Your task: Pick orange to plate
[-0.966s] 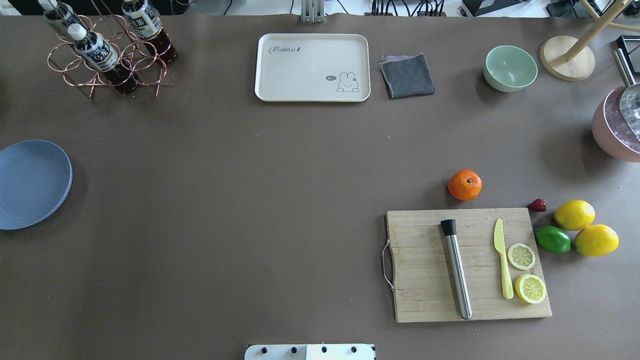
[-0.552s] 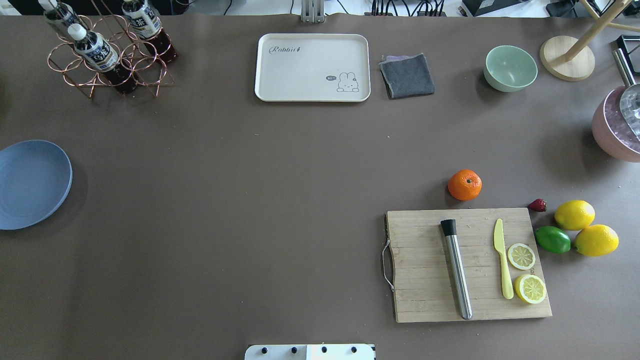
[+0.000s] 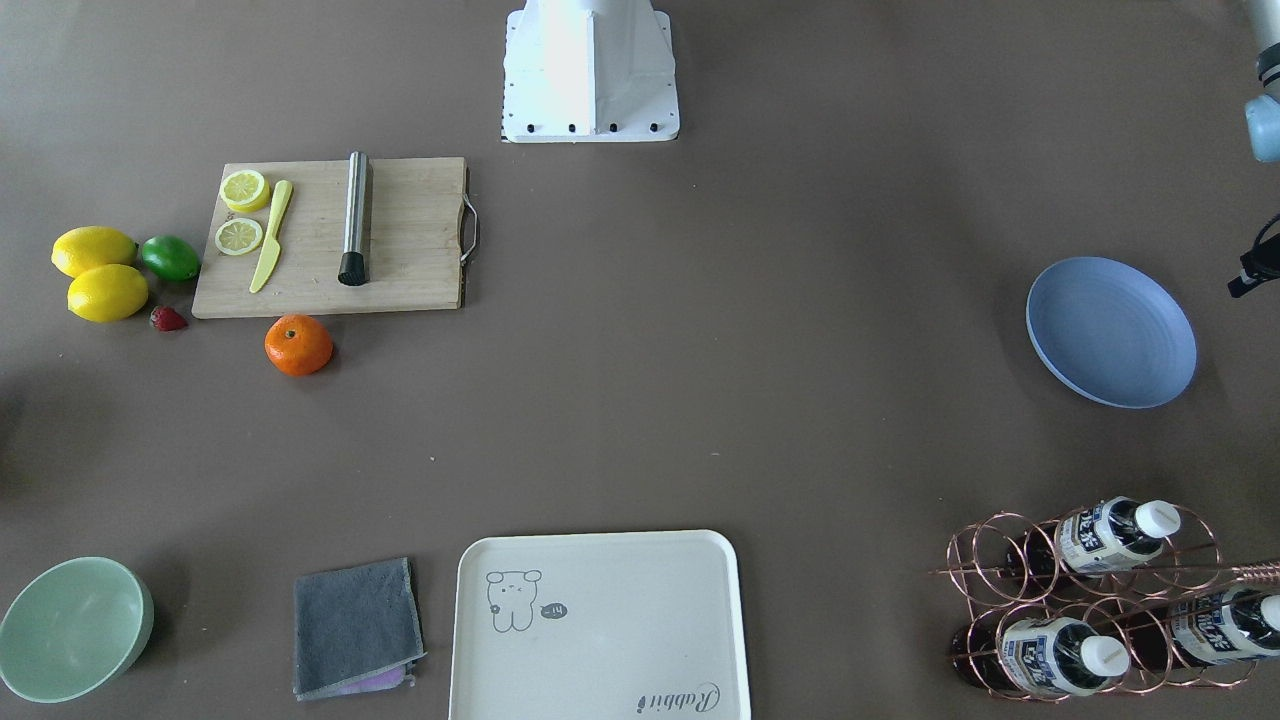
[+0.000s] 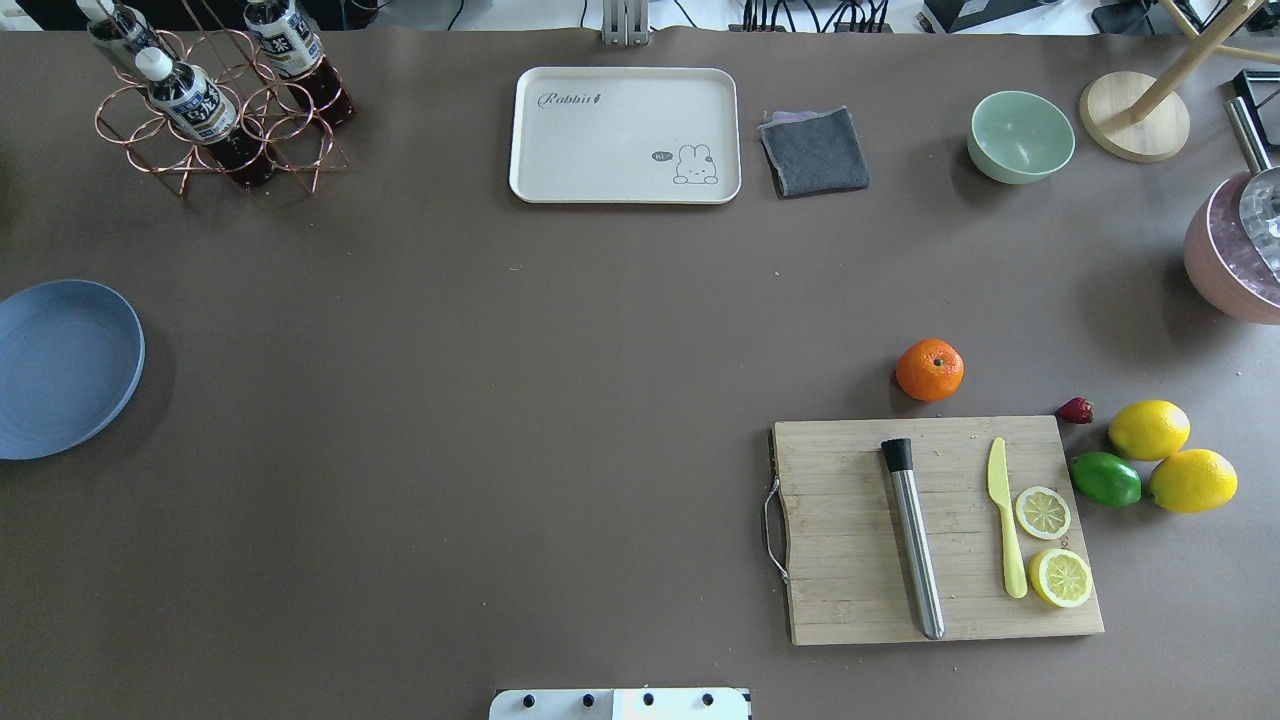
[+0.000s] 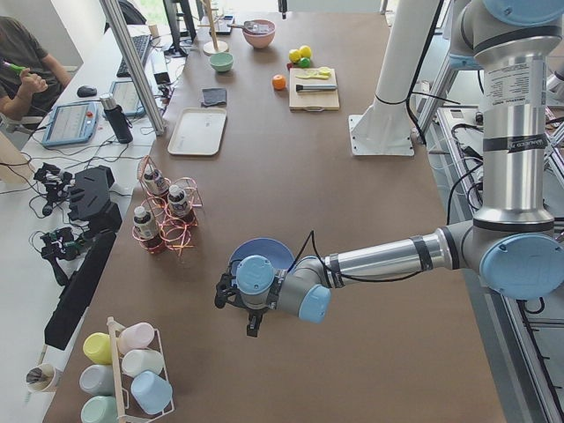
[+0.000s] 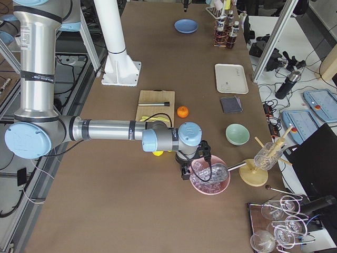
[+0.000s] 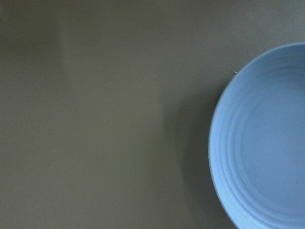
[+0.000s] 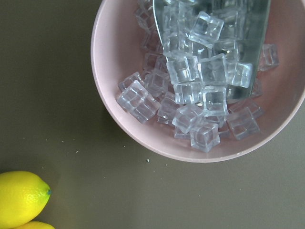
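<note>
The orange (image 4: 930,370) rests on the brown table just beyond the cutting board's far edge; it also shows in the front-facing view (image 3: 298,345). Far across the table, at the left edge, lies the pale blue plate (image 4: 60,370), with nothing on it (image 3: 1110,332). Its rim fills the right side of the left wrist view (image 7: 267,143). My left gripper (image 5: 252,326) hangs beside the plate (image 5: 264,248); it is open. My right gripper (image 6: 183,173) hovers by the pink ice bowl, well short of the orange (image 6: 182,112); it is open.
A wooden cutting board (image 4: 850,590) carries a steel muddler, a yellow knife and two lemon slices. Two lemons (image 4: 1172,455), a lime and a strawberry lie right of it. A pink ice bowl (image 8: 114,95), mint bowl (image 4: 1020,135), grey cloth, cream tray (image 4: 625,135) and bottle rack (image 4: 210,100) line the far side.
</note>
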